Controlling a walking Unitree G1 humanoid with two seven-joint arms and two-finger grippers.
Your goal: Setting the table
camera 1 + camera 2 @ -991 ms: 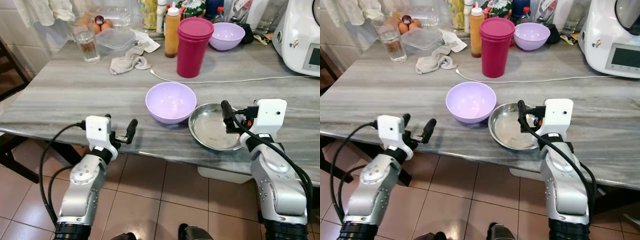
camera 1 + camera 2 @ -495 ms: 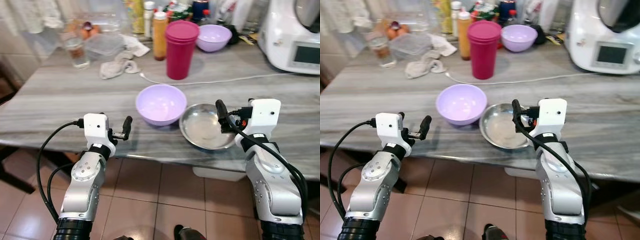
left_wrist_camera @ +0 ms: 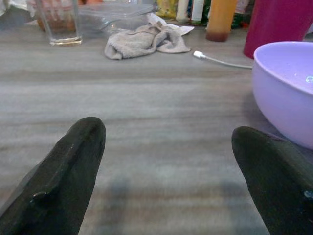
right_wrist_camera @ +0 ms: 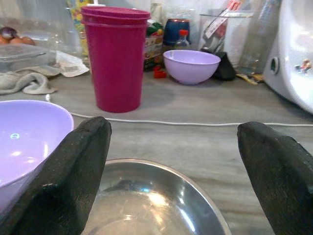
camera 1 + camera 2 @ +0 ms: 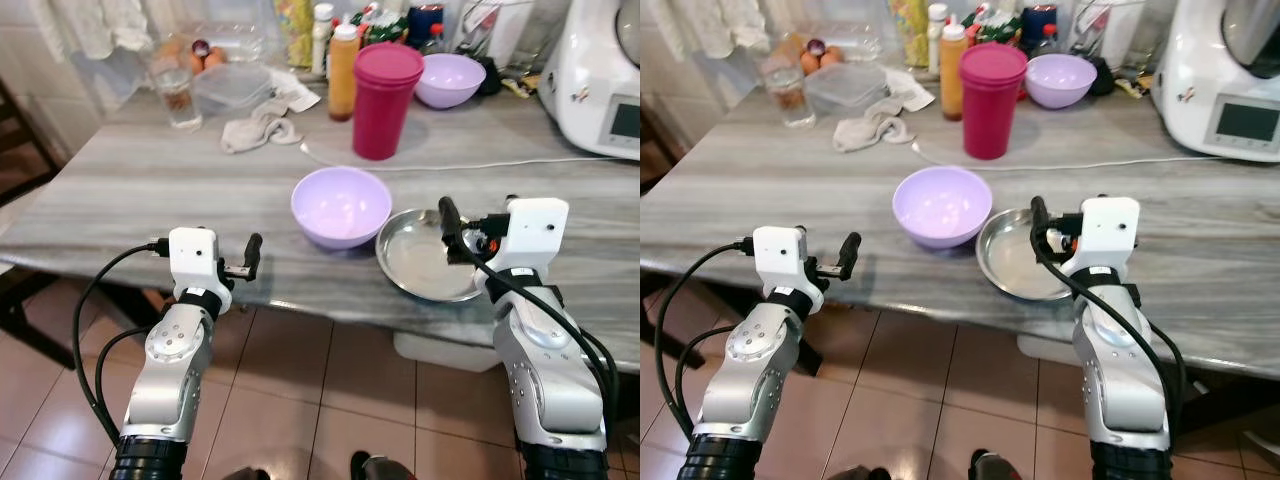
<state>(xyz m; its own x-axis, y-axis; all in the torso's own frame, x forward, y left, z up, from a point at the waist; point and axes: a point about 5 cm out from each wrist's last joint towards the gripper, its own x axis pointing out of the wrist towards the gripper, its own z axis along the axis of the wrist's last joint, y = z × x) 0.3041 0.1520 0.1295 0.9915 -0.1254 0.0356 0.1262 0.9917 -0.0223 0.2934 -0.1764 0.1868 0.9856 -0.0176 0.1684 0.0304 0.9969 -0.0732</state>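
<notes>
Left gripper (image 5: 246, 262): hovered at the near desk (image 5: 150, 180) edge, fingers (image 3: 68, 166) spread wide, holding nothing. Bare desk lay between the fingers; the lilac bowl stood just beyond the tip of one finger.

Lilac bowl (image 5: 341, 205): stood upright and empty, ahead of the left fingers and touching or nearly touching the dish. Judged light, stiff plastic, smooth and a little slippery, not fragile. Best taken by the rim, one finger inside and one outside the wall; a pinch across the full width looks too broad.

Steel dish (image 5: 428, 268): lay near the desk edge, directly ahead of and partly between the right fingers. Judged thin metal, light, rigid, slick and liable to slide or ring if nudged. The low raised lip on the near side looks like the place to grip, one finger above and one below.

Right gripper (image 5: 447, 228): stood over the dish's right rim, fingers (image 4: 73, 181) wide apart and empty.

Red cup (image 5: 385, 98): stood capped and upright, well beyond the right fingers. Judged stiff plastic; weight unknown, as contents are hidden. The straight wall suits a side grasp at mid height.

Second bowl (image 5: 450, 78): stood further back still, among bottles; a rim grasp as above.
</notes>
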